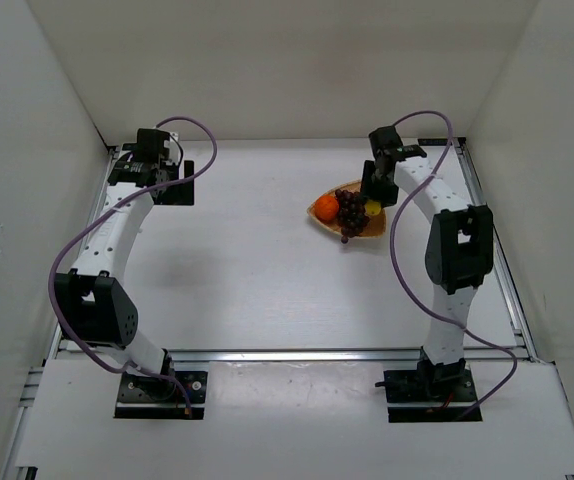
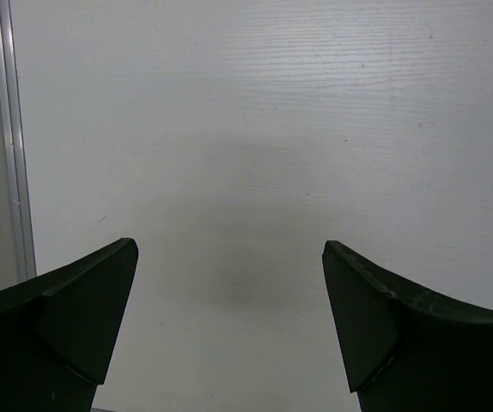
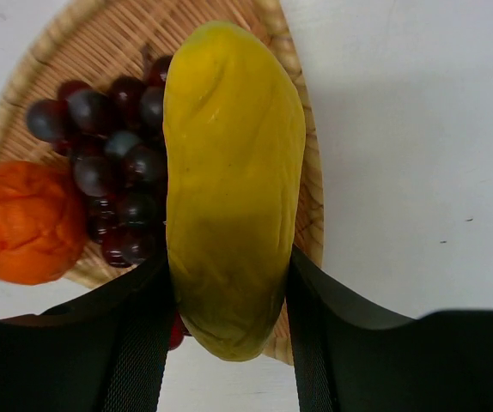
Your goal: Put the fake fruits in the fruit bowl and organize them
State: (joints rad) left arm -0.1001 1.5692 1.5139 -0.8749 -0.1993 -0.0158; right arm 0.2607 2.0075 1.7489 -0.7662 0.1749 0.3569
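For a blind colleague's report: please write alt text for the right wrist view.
The right gripper grips a yellow banana-like fruit over the woven fruit bowl. A dark grape bunch lies in the bowl beside it, an orange at the rim.

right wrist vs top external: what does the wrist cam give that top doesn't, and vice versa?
Right wrist only: the right end effector has a finger pressed on each side of the yellow fruit, which crosses the rim of the basket. Single grapes and the weave are readable.
Top external only: both arms whole, with the left arm at the far left and the left end effector well away from the fruit. It also shows most of the basket's outline.
Both: the basket with the orange, grapes and yellow fruit.
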